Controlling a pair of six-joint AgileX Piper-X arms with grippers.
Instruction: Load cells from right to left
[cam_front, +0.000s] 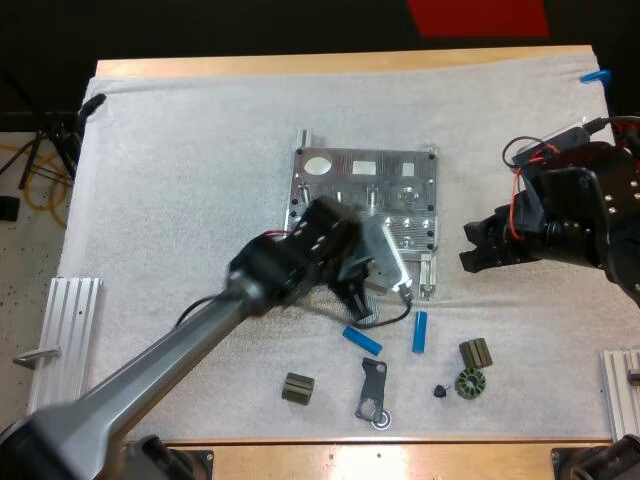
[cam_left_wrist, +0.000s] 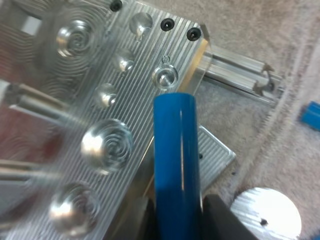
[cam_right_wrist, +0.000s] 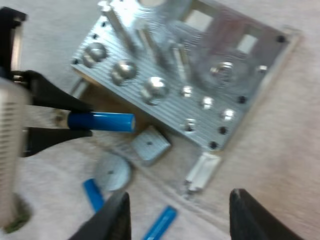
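Now left tool (cam_left_wrist: 177, 217) clamping blue cylinder (cam_left_wrist: 175, 145), near fixture (cam_left_wrist: 100, 95)

No legible text, label, brand, number or sign is present on the metal plate (cam_front: 350, 185) or on the blue cylinder (cam_left_wrist: 176, 150) clamped in the left gripper (cam_left_wrist: 179, 222).

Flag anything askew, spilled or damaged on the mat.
Nothing looks damaged or spilled. One loose cell lies slanted on the mat, a second cell nearly straight, both off the fixture; my left gripper holds a third cell.
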